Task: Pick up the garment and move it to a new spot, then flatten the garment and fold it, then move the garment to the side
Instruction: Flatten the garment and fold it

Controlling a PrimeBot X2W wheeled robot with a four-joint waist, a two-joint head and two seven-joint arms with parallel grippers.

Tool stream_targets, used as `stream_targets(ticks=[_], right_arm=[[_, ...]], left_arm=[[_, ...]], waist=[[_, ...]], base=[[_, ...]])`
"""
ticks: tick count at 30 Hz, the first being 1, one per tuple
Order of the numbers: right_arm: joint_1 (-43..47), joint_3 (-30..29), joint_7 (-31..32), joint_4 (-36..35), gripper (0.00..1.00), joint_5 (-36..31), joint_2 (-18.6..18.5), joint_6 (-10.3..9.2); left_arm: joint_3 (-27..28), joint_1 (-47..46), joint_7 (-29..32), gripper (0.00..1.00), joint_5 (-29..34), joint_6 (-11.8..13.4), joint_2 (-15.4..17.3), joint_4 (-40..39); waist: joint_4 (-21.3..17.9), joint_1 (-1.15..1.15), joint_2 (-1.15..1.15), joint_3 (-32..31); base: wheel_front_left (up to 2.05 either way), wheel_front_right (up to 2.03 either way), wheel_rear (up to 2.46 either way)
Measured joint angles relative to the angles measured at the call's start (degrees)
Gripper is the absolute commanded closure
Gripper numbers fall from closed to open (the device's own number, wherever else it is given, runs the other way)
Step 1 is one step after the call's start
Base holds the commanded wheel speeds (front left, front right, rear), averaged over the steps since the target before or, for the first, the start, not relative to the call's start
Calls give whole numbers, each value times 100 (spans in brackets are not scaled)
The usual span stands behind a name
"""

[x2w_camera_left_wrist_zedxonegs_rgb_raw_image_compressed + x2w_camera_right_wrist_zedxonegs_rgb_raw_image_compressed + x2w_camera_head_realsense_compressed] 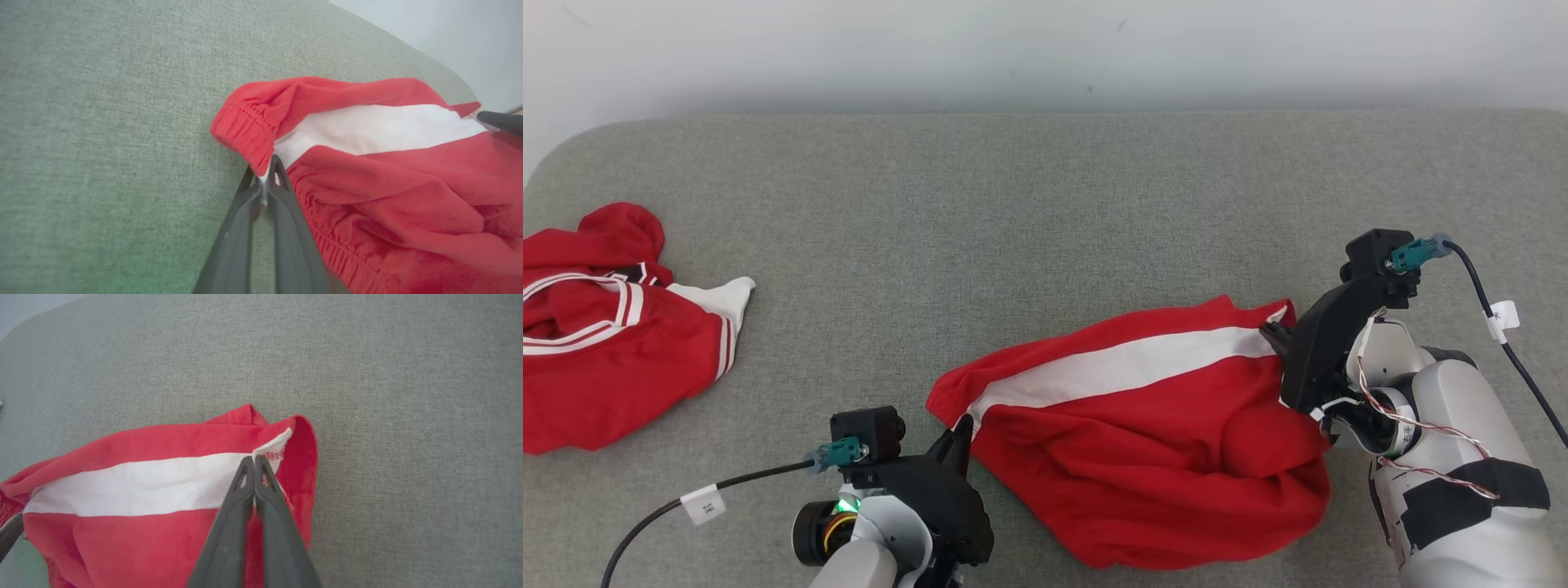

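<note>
Garment [1152, 425] on grey surface [1013, 204], red clothing heap [605, 343] well apart, left

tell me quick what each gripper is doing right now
Left gripper: closed, pinching the red garment at its elastic end.
Right gripper: closed, pinching its other end by the white stripe.

We see our left gripper [267, 173] with its two dark fingers pressed together on the garment [400, 183], pinching the gathered waistband [245, 134] where the white stripe [380, 128] begins. The red cloth (rumpled, its folds deepest at the lower right) spreads over the grey woven surface [102, 143]. At the stripe's far end, our right gripper [496, 121] shows as one dark tip, below a pale wall [449, 36].
</note>
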Motion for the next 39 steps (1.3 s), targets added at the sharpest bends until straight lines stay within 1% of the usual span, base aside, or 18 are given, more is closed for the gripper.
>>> stream_targets(ticks=[4,12,17,21,22,23,24,27,30,32,35,39], right_arm=[[50,2,-87,-156,100,51,-19,0],[58,-47,-646,-703,100,404,-126,0],[40,-112,-970,-1028,100,713,-209,0],[-40,-180,-1325,-1316,100,901,-289,0],[-119,-210,-1500,-1468,100,1018,-326,0],[-159,-209,-1603,-1556,100,1092,-330,0],[-159,-209,-1603,-1556,100,1092,-330,0],[-288,5,-1850,-1838,100,1229,-481,0],[-372,102,-2062,-1961,100,1238,-724,0],[-450,126,-2209,-2022,100,1262,-787,0],[-644,136,-2463,-2138,100,1287,-860,0],[-898,142,-2625,-2202,100,1270,-979,0]], left_arm=[[53,-2,-121,100,-40,-15,12,-27],[352,-202,-349,100,-397,-216,8,-339],[525,-472,-291,100,-561,-358,105,-730],[667,-775,59,100,-905,-516,196,-1088],[751,-1032,258,100,-1095,-565,271,-1266],[770,-1162,390,100,-1158,-600,315,-1340],[770,-1162,390,100,-1158,-600,315,-1340],[800,-1479,879,100,-1393,-615,439,-1438],[860,-1819,1289,100,-1558,-594,553,-1479],[907,-2012,1486,100,-1675,-546,586,-1499],[947,-2215,1666,100,-1782,-486,617,-1507],[988,-2566,1778,100,-1868,-378,549,-1480]], waist=[[-17,0,0,-44],[-89,0,-1,-183],[-151,0,-1,-330],[-196,0,0,-482],[-218,0,0,-563],[-233,0,-1,-604],[-233,0,-1,-604],[-290,0,-1,-710],[-369,0,0,-789],[-424,-1,-1,-837],[-506,0,-1,-884],[-578,-1,-1,-879]], base=[[0,0,0],[0,0,0],[0,0,0],[0,0,0],[0,0,0],[0,0,0],[0,0,0],[0,0,0],[0,0,0],[0,0,0],[0,0,0],[0,0,0]])
